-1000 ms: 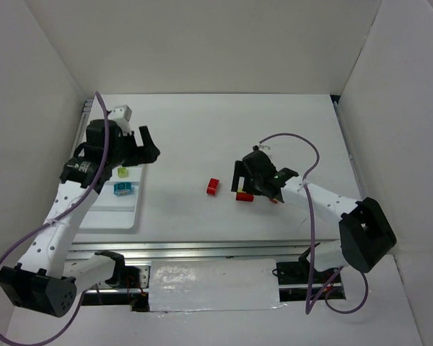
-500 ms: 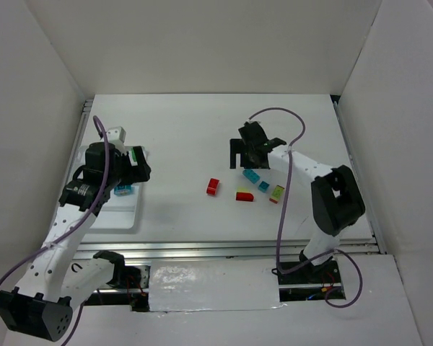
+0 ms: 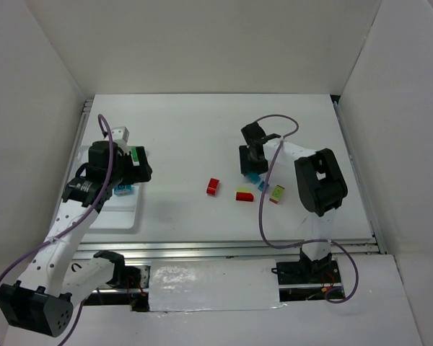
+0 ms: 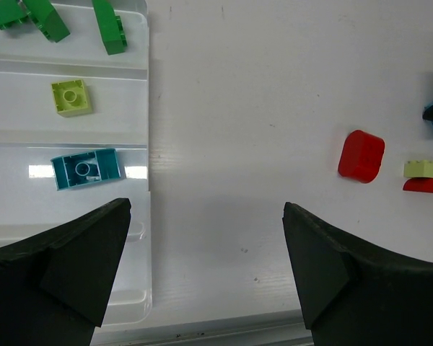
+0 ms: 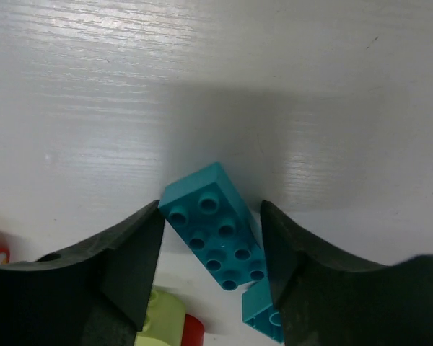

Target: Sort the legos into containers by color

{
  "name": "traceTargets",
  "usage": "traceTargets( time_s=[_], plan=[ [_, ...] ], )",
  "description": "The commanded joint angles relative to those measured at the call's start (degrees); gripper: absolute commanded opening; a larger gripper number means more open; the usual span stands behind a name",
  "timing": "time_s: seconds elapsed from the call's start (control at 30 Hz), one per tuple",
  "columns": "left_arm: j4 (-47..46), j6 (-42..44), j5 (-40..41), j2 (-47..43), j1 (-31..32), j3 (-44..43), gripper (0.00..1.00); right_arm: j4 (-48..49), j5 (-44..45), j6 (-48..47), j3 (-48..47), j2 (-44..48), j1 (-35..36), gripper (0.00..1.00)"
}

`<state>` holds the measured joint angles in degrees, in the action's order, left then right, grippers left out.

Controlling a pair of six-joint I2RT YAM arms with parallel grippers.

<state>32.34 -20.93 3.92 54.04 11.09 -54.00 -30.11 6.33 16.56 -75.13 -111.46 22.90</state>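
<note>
On the table, my right gripper has a slanted teal lego between its fingers, which touch opposite corners of it; from above, that gripper and lego sit right of centre. A smaller teal lego, a lime one and a red one lie close in front. A red lego lies alone at centre. My left gripper hangs open over the right edge of the white tray, whose containers hold dark green legos, a lime one and a teal one.
A red wedge with a lime piece and another lime brick lie just right of centre. White walls enclose the table on three sides. A metal rail runs along the near edge. The right arm's purple cable loops above the bricks.
My right gripper swung from over the red and lime bricks to the teal brick and closed its jaws onto it. The left gripper shifted slightly by the tray, still open.
</note>
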Motion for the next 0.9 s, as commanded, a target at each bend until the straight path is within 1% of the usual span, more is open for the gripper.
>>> traceTargets(
  time_s=[0.0,0.07,0.17,0.27,0.3,0.33,0.37,0.4,0.43,0.47,0.53,0.57,0.6,0.63,0.67,0.7,0.73,0.77,0.8,0.83,0.87],
  plan=[
    [-1.7,1.5,-1.5,0.3,0.3,-1.1,0.99,-0.5,-1.1,-0.6,-2.0,-0.3,-0.4,0.59],
    [-1.8,1.7,-1.9,0.4,0.3,-1.1,0.99,-0.6,-0.6,-0.5,-2.6,-0.4,-0.4,0.58],
    [-1.8,1.6,-2.0,0.5,0.3,-1.1,0.99,-1.3,0.0,-0.5,-4.9,-1.8,-0.5,0.51],
    [-1.8,1.7,-2.3,0.4,0.3,-1.0,1.0,-2.9,0.5,-0.3,-8.1,-4.0,-0.4,0.38],
    [-1.9,1.7,-2.3,0.4,0.3,-0.9,1.0,-3.1,0.9,0.0,-8.8,-4.6,-0.4,0.28],
    [-1.9,1.7,-2.8,0.4,0.3,-1.0,1.0,-3.3,1.1,0.2,-9.9,-4.6,-0.4,0.22],
    [-2.2,1.8,-3.3,0.3,0.3,-1.0,0.99,-4.0,2.5,1.4,-10.4,-4.6,-0.4,0.18],
    [-2.3,1.8,-3.6,0.3,0.3,-0.9,1.0,-4.0,2.9,1.9,-10.6,-3.6,-0.4,0.0],
    [-2.6,1.9,-5.1,0.1,0.3,-0.9,0.99,-3.6,2.7,2.4,-10.5,-2.4,-0.4,0.0],
    [-3.0,2.0,-9.2,-0.1,0.3,-0.9,1.0,-2.5,2.2,3.3,-9.1,-0.8,-0.4,0.0],
    [-5.9,3.1,-16.7,-0.9,0.3,-0.4,0.99,-0.6,-0.9,4.6,-6.7,6.2,-0.4,0.0],
    [-7.4,3.3,-26.6,-1.0,0.3,0.2,1.0,1.7,-1.7,7.1,-3.6,9.0,-0.3,0.0],
    [-10.2,3.6,-32.2,-1.0,0.3,0.3,0.99,3.1,-4.6,8.4,-1.7,15.1,-0.4,0.0],
    [-11.8,3.0,-37.4,-0.5,0.3,0.5,1.0,4.5,-5.8,10.1,0.1,18.4,0.0,0.0],
    [-13.7,2.1,-41.9,-0.3,0.3,0.6,0.99,7.5,-6.1,14.1,4.1,21.3,0.6,0.0],
    [-16.0,0.9,-50.3,0.8,0.3,1.4,1.0,8.8,-6.1,15.9,6.1,27.2,1.5,0.0],
    [-20.9,-2.2,-54.0,1.4,0.5,1.8,0.99,11.2,-5.8,19.3,9.3,29.9,4.0,0.0],
    [-22.8,-3.4,-56.9,2.4,0.7,2.0,1.0,12.5,-5.5,20.7,10.6,32.2,5.6,0.0],
    [-24.7,-6.4,-58.8,2.6,2.3,1.8,0.99,13.5,-4.8,22.2,11.8,36.1,7.4,0.0],
    [-28.4,-8.3,-57.6,2.4,4.1,1.9,0.99,13.7,-0.2,25.6,12.9,37.9,9.3,0.0],
    [-29.7,-9.5,-55.5,2.0,6.2,1.6,0.99,13.8,2.3,27.1,13.3,40.3,13.1,0.0]
  ],
)
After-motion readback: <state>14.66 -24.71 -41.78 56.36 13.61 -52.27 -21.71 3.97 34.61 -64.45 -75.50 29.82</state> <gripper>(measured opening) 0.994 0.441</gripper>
